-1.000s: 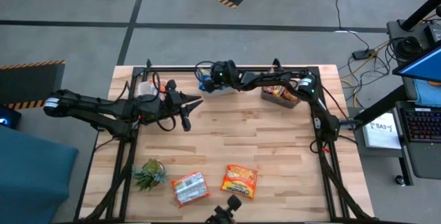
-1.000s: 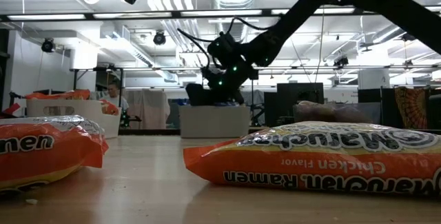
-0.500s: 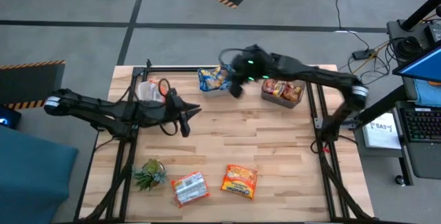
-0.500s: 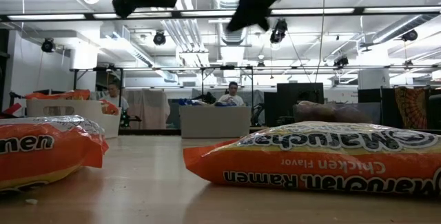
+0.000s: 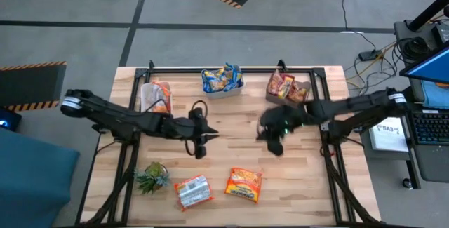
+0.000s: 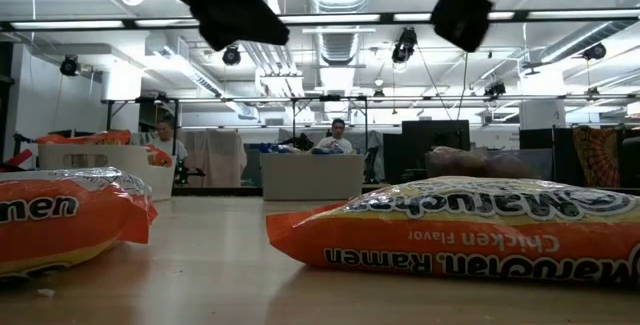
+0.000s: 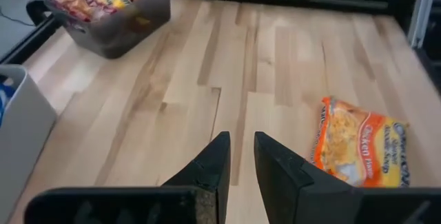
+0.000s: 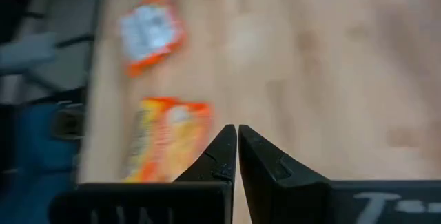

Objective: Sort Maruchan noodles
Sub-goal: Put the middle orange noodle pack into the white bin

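Note:
Two Maruchan packets lie flat on the table near its near edge: an orange one [image 5: 244, 184] [image 7: 358, 148] [image 8: 165, 148] and a white-and-red one [image 5: 193, 191] [image 8: 151, 31]. More packets fill three bins along the far edge. My left gripper [image 5: 200, 142] [image 7: 241, 154] hangs above the table's middle, left of centre, open by a narrow gap and holding nothing. My right gripper [image 5: 272, 140] [image 8: 236, 131] hangs above the table right of centre, shut and empty. In the low view both grippers are dark shapes at the top, the left [image 6: 230, 5] and the right [image 6: 470, 5].
A left bin [image 5: 156, 96] holds orange packets, a middle bin [image 5: 223, 81] blue-and-yellow ones, and a right bin [image 5: 286, 88] [image 7: 110, 10] red ones. A small green plant [image 5: 152, 177] stands near the near-left corner. Bare wood lies between the grippers and the loose packets. People sit in the room beyond.
My right gripper has left the middle bin at the far edge, swung right and come toward the near edge to the table's middle right. My left gripper has moved right and toward the near edge. The two loose packets have stayed put.

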{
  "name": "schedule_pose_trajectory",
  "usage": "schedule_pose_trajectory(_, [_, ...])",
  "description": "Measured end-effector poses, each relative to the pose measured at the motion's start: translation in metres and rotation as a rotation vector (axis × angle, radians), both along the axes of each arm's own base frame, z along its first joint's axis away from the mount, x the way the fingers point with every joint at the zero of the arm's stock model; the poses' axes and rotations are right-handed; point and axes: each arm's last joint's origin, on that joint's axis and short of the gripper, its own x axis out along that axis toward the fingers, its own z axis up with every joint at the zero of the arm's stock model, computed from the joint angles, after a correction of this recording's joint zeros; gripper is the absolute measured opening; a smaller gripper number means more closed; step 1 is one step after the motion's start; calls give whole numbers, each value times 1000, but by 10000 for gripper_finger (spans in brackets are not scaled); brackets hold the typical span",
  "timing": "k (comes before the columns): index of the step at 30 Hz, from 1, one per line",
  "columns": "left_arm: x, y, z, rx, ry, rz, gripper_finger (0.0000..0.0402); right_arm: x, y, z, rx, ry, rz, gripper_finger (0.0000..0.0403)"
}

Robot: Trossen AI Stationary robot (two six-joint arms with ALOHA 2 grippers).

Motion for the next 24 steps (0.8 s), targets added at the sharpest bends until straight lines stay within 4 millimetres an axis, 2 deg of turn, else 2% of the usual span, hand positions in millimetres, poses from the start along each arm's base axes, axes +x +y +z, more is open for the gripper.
schedule_pose_trajectory(5, [14, -3, 11, 45, 30, -25, 49, -2, 44, -37, 134, -3, 60, 9])
schedule_pose_trajectory(9, [19, -5, 19, 48, 37, -28, 49, -4, 73, -66, 188, 87, 97, 9])
schedule_pose_trajectory(12, [20, -6, 23, 45, 21, -31, 49, -3, 88, -89, 186, 190, 101, 9])
schedule_pose_trajectory(18, [19, -6, 26, 43, 10, -31, 49, 13, 108, -129, 171, 240, 130, 9])
schedule_pose_trajectory(20, [19, -6, 27, 42, 1, -31, 49, 20, 112, -144, 170, 241, 145, 9])
schedule_pose_trajectory(24, [19, -6, 27, 51, 1, -35, 49, 36, 110, -159, 203, 178, 189, 9])
